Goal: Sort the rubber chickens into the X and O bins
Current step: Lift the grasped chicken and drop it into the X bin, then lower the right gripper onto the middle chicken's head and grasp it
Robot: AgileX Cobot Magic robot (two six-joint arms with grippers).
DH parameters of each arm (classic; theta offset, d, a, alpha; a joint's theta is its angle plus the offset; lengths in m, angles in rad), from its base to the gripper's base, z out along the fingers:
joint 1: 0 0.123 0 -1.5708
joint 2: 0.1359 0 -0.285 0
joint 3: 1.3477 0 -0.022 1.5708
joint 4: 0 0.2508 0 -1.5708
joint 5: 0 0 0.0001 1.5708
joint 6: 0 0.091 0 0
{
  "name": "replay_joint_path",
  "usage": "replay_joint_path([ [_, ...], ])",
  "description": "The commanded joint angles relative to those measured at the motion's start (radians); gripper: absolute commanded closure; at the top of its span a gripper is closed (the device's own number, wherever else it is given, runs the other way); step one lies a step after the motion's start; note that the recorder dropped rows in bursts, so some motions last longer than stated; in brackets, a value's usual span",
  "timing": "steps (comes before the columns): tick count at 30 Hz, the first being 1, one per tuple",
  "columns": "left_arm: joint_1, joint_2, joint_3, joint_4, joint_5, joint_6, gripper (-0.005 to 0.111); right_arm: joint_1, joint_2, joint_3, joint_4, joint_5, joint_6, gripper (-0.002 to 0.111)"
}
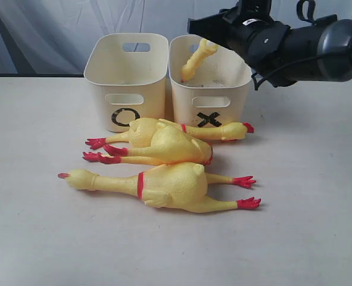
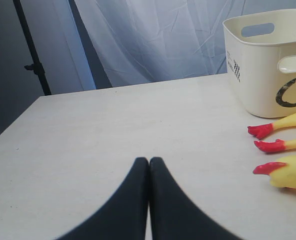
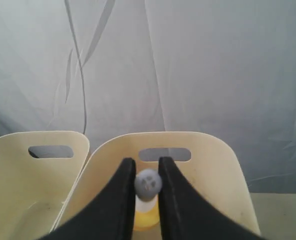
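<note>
We see the right gripper pinched narrowly on a small rubber chicken, which hangs tilted over the X bin in the upper middle of the exterior view, with the O bin just beside it on the left. The left gripper is fully closed and empty over the table. The largest chicken lies at frame centre, head leftward, with smaller chickens overlapping between it and the bins.

Long yellow rubber chickens: smooth, faintly glossy. Cream plastic tubs: smooth, satin. Pale tabletop below left gripper: matt. Grey cloth backdrop beyond right gripper: creased.
</note>
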Motion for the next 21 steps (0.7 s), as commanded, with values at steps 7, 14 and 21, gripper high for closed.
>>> replay_joint_path([
  [7, -0.001, -0.004, -0.005, 0.001, -0.020, -0.005, 0.107, -0.005, 0.029, -0.029, -0.009, 0.061, -0.007, 0.047],
  [14, -0.001, -0.004, -0.005, 0.001, -0.020, -0.005, 0.107, -0.005, -0.079, -0.029, -0.093, 0.284, -0.007, 0.047],
  [21, -0.001, -0.004, -0.005, 0.001, -0.020, -0.005, 0.107, -0.003, -0.237, -0.029, -0.307, 0.775, -0.014, 0.047],
])
